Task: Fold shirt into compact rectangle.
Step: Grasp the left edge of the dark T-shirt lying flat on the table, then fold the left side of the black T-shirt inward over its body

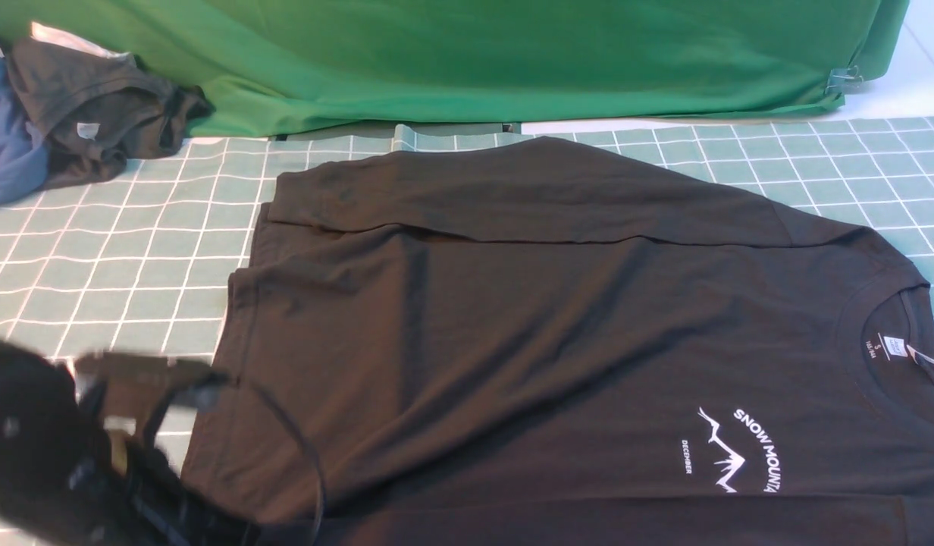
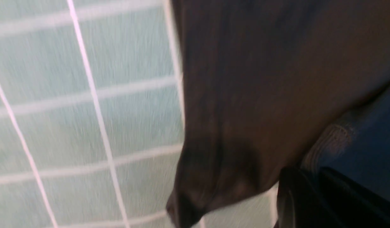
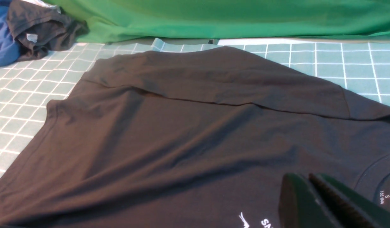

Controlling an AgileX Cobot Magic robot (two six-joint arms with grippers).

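Observation:
The black shirt (image 1: 558,326) lies flat across the mat, collar to the right and hem to the left. Its far sleeve (image 1: 528,189) is folded over the body. The white mountain graphic (image 1: 725,451) and the neck label (image 1: 895,347) face up. My left gripper (image 1: 209,383) is blurred at the near left, beside the hem. In the left wrist view its dark fingers (image 2: 288,190) look pressed together next to the shirt's corner (image 2: 214,177). My right gripper (image 3: 301,177) hovers shut over the chest (image 3: 182,133), holding nothing; the front view does not show it.
A dark grey garment (image 1: 95,114) with a pale tag sits on a blue cloth (image 1: 8,144) at the far left. The big green cloth (image 1: 512,53) hangs along the back, with a metal clip (image 1: 844,78) at its right. The grid mat (image 1: 118,250) covers the table.

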